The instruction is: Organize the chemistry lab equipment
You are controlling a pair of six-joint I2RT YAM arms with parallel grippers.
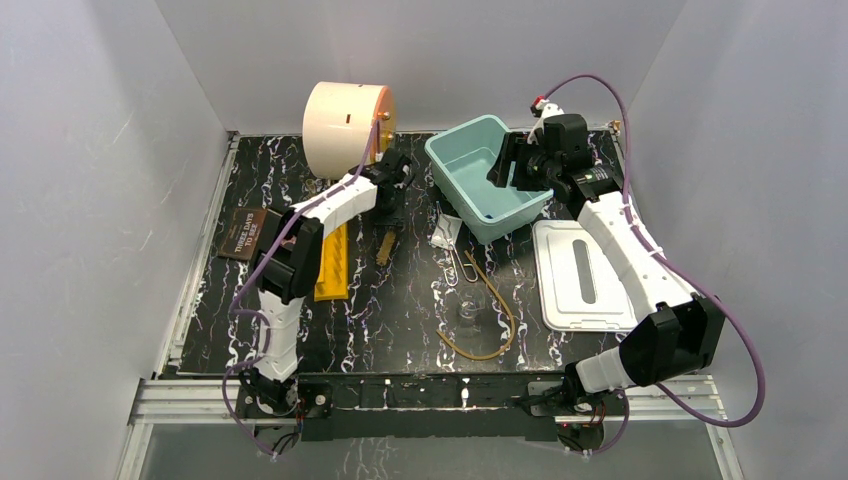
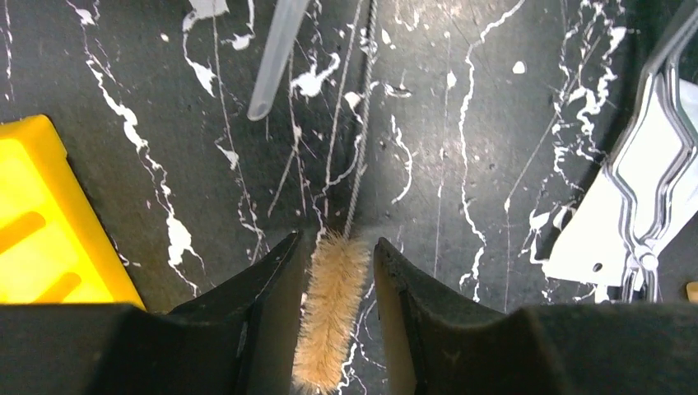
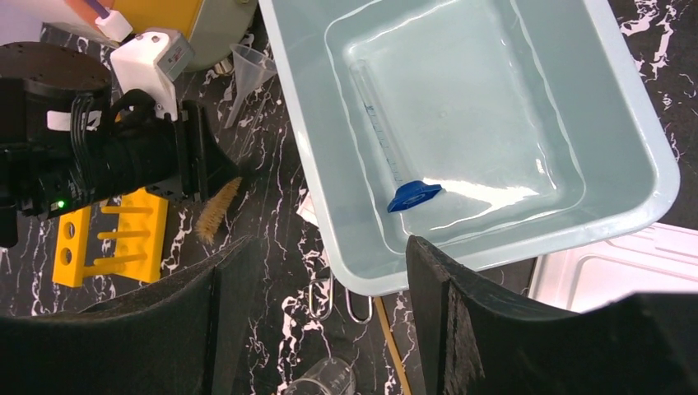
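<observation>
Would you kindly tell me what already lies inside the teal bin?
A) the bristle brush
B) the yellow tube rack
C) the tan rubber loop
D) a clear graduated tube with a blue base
D: the right wrist view shows the clear graduated tube lying on the floor of the teal bin, its blue base towards the near wall, with nothing else in there.

Light was fairly bright & even, from overhead; walls looked washed pale. Shadows under the arms were soft & short. In the right wrist view, glare streaked the bin floor, esp. near its front wall. Left wrist view was dimmer: brush bristles slightly soft, fingers dark & blurred at the bottom edge. Top view was sharp w/ slight grain.
</observation>
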